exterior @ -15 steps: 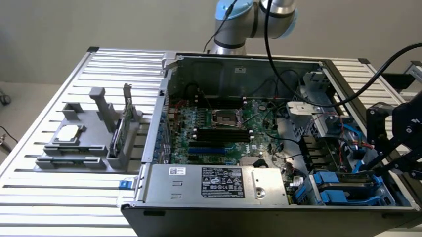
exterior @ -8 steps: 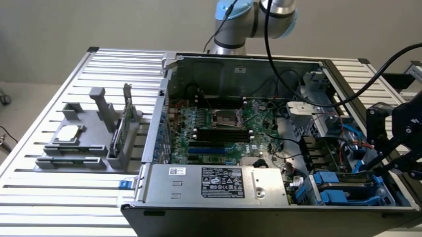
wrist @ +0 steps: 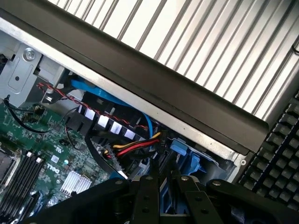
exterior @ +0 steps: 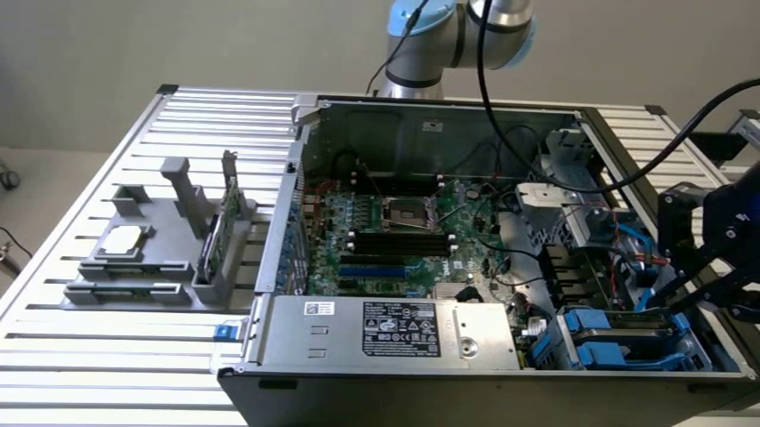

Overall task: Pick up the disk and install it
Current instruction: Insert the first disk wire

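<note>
At the exterior view's left, a slatted metal bench carries a grey fixture. A small square silver chip lies flat on it, and a green circuit card stands on edge in a slot on its right side.

The middle of the exterior view is taken by an open computer case lying on the bench. Its motherboard faces up, and a grey power supply with a white label sits along the case's near edge. Above it, at the upper middle of the frame, stands the base of the robot arm.

The disk is at the lower right of the exterior view. It lies inside the case in the drive bay at the near right corner, with its blue carrier rails showing around it.

The black hand hangs at the right edge of that view, just above the bay and close over the disk. In the wrist view the hand points down into the case, close to a blue plastic piece and a bundle of red, yellow and black wires. Whether the hand is clamped on anything cannot be told.
</note>
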